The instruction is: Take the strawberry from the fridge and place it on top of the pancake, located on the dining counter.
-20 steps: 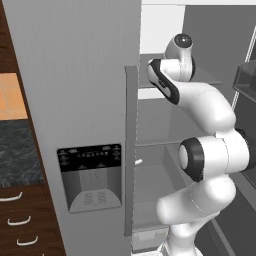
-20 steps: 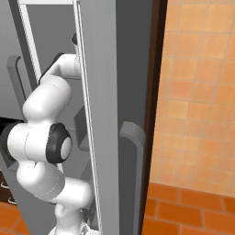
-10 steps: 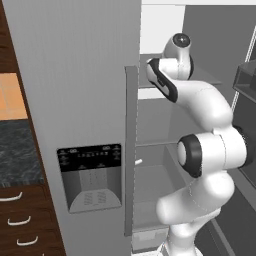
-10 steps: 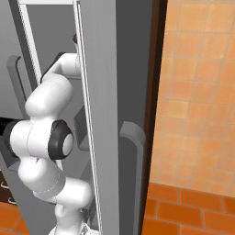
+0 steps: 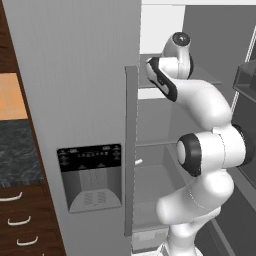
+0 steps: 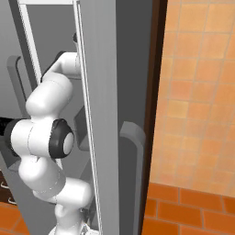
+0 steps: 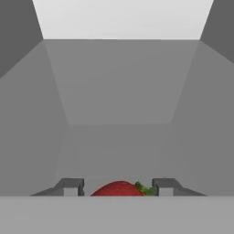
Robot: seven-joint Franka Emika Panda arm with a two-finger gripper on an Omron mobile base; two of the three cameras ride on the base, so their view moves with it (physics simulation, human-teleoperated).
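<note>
In the hand view a red strawberry (image 7: 116,189) with a green leaf lies on a grey shelf inside the fridge (image 7: 119,137). My gripper (image 7: 119,187) has one fingertip on each side of it, closed in against the fruit. In the left base view the arm reaches up into the open fridge (image 5: 75,75), and the hand (image 5: 161,80) goes in behind the edge of the shut door. The right base view shows the arm behind the opened door (image 6: 101,92). The pancake and the dining counter are out of view.
The shut fridge door carries a black water dispenser (image 5: 92,175) and a long vertical handle (image 5: 131,150). Door bins (image 5: 247,80) hang to the right of the arm. A black-topped wall counter with dark drawers (image 5: 15,160) stands left of the fridge. An orange tiled wall (image 6: 197,92) is on the right.
The arm stays reaching onto the same fridge shelf. Only its elbow has shifted slightly in the base views.
</note>
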